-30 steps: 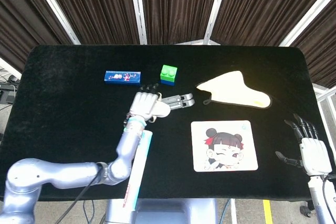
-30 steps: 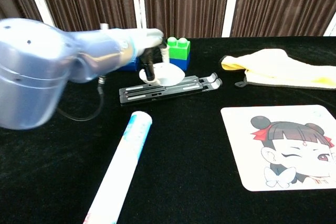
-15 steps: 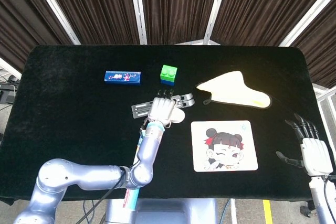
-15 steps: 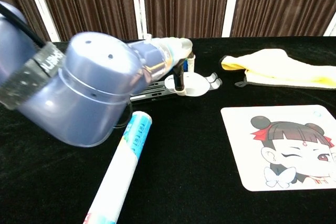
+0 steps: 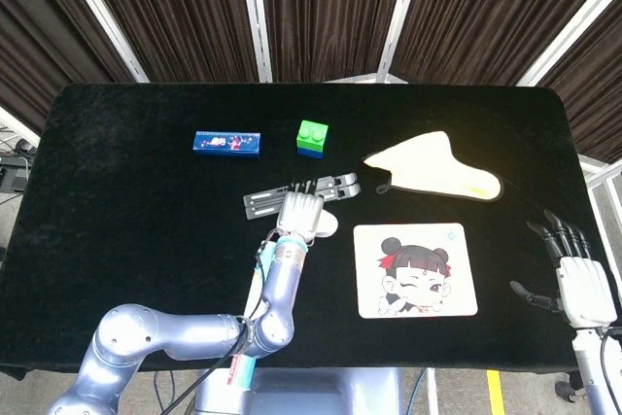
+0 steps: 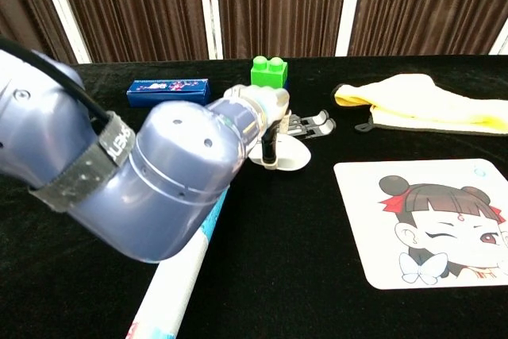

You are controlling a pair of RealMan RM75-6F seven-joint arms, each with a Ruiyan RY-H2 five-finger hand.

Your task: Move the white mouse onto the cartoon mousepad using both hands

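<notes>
Head view shows us our left hand (image 5: 300,213) lying over the white mouse (image 5: 324,224), just off the upper left corner of the cartoon mousepad (image 5: 416,270); only the edge of the mouse nearest the mousepad peeks out from under the hand. From the chest view we see dark fingers (image 6: 271,134) curled down over the mouse (image 6: 289,156), clamped on its top, with the mouse low over the black table (image 5: 126,191) and not yet on the mousepad (image 6: 429,220). We cannot tell whether it touches the cloth. Our big silver forearm fills the left of that view. Our right hand (image 5: 575,277) sits well to the right of the mousepad, past its right edge at the table's side, palm down with fingers spread apart and holding nothing.

Just beyond the mouse, further from the mousepad's upper left corner, lies a black folding stand (image 5: 292,194). Past that, a green block (image 5: 312,137) on a blue base, and to its left a blue box (image 5: 228,142). A yellow cloth (image 5: 437,168) lies just beyond the mousepad's far edge. Left of the mousepad, under our left arm, a white and blue tube (image 6: 178,291) lies on the table
</notes>
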